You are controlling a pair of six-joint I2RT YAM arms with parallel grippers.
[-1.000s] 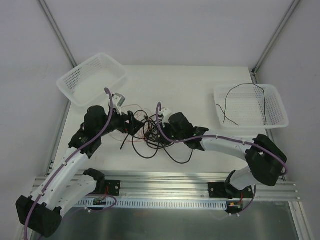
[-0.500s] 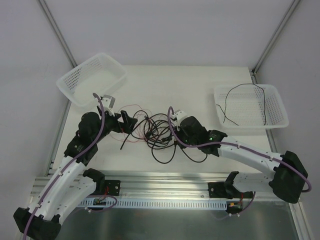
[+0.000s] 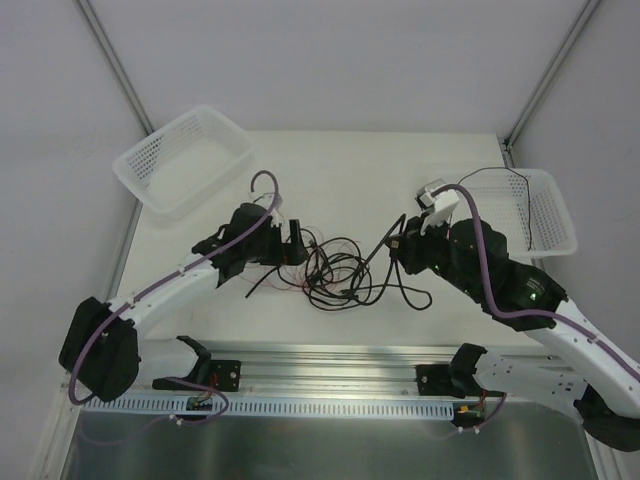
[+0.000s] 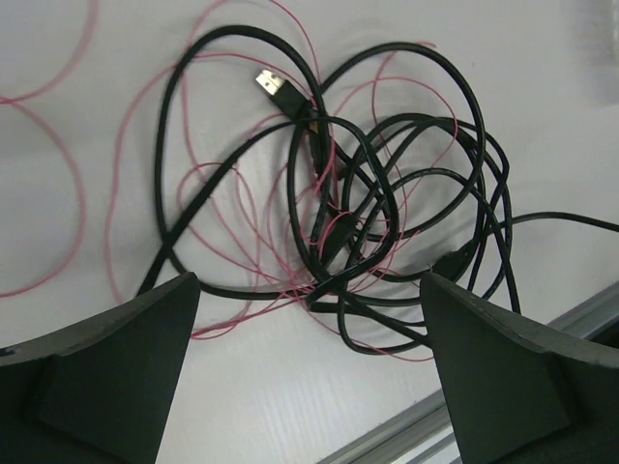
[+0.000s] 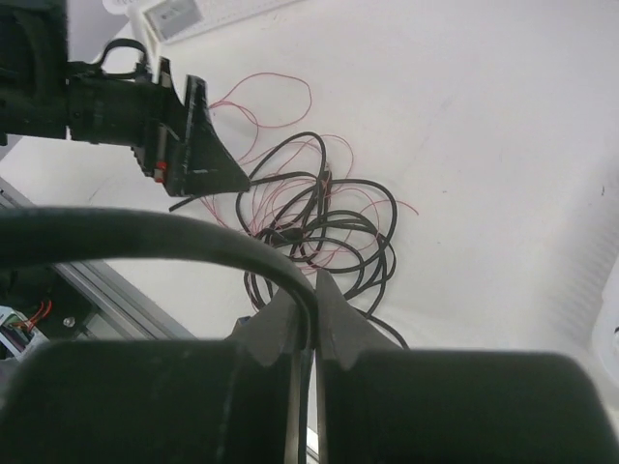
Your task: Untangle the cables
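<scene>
Your right gripper (image 5: 311,290) pinches one black cable (image 5: 193,237), jaws closed tight on it. Your left gripper (image 4: 305,285) gapes wide above the tangle (image 4: 368,222), holding nothing.

Cables (image 3: 335,272) are lying heaped; left basket (image 3: 150,165) is sitting behind-left of them, right basket (image 3: 565,225) behind-right, stray cable (image 3: 527,210) lying in it.

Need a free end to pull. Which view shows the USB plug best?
Left wrist: the USB plug lies bare at the edge of the tangle, metal tip clear. Top view: tangle too small to find it. Right wrist: far off, past the black cable in the right fingers.
</scene>
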